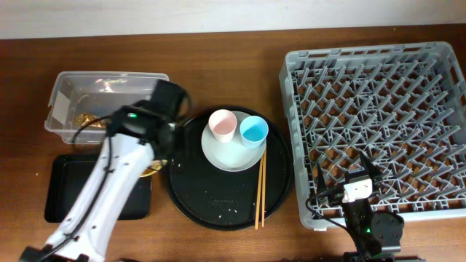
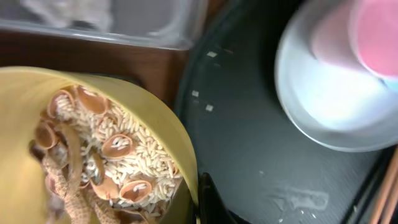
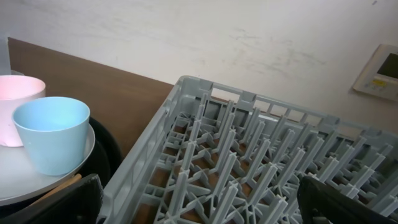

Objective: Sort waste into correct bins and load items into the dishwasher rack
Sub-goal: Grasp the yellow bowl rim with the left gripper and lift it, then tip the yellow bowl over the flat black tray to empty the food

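Note:
My left gripper (image 1: 160, 149) is shut on the rim of the yellow bowl (image 2: 37, 93) and holds it between the clear box (image 1: 105, 102) and the shallow black tray (image 1: 65, 191). One dark finger (image 2: 208, 200) presses against the rim. The bowl holds beige food scraps with rice (image 2: 118, 165). A gold-brown wrapper (image 1: 82, 116) lies in the clear box. The pink cup (image 1: 222, 125) and blue cup (image 1: 254, 131) stand on the pale plate (image 1: 231, 156). The chopsticks (image 1: 260, 185) lie beside the plate. My right gripper (image 3: 199, 208) is open and empty over the rack's (image 1: 378, 124) front left corner.
The plate, cups and chopsticks rest on a large round black tray (image 1: 218, 196) in the middle. In the right wrist view the blue cup (image 3: 53, 134) and pink cup (image 3: 17, 102) stand left of the rack's wall (image 3: 143, 168). A wall stands behind the table.

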`<state>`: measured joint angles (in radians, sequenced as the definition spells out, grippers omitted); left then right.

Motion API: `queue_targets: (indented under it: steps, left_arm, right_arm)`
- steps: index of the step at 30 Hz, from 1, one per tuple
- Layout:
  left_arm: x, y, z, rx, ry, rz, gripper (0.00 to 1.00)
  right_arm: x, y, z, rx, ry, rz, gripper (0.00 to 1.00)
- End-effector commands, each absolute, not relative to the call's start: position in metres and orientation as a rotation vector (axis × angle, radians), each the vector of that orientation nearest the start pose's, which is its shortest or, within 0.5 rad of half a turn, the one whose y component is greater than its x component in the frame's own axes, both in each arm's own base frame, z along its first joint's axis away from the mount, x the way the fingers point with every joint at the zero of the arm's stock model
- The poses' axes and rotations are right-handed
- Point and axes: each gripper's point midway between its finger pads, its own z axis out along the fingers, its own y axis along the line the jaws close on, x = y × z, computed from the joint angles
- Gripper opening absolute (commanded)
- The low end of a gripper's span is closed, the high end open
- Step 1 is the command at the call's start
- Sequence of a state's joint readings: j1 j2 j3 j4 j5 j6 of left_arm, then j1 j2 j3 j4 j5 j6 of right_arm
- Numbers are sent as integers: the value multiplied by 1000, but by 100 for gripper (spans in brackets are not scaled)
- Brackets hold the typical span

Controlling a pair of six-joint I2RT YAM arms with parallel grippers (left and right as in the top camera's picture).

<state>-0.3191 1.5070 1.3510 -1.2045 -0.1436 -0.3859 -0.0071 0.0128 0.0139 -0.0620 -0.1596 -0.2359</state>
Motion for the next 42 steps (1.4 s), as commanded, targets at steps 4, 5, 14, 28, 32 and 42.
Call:
queue_targets:
  steps: [4,5,14,28,32,42]
  left_arm:
    - [300,-5,171,-348,2877,63,0]
    - [298,7,167,-405,2879,69,0]
    - [291,42,130,-595,2815,-195,0]
    - [279,114,121,-898,2218,-903,1]
    - [277,122,138,-856,2006,-1053,1]
    - [279,111,168,-586,1875,-1127,0]
  right_arm:
    - [245,25,160,-298,1605,-53,98]
    - [244,25,160,-299,1605,-52,98]
    - [245,25,160,-298,1605,-53,98]
    - [245,25,160,-299,1605,-53,98]
    - [245,25,160,-298,1605,-53,98]
    - [245,25,160,-298,1605,-53,98]
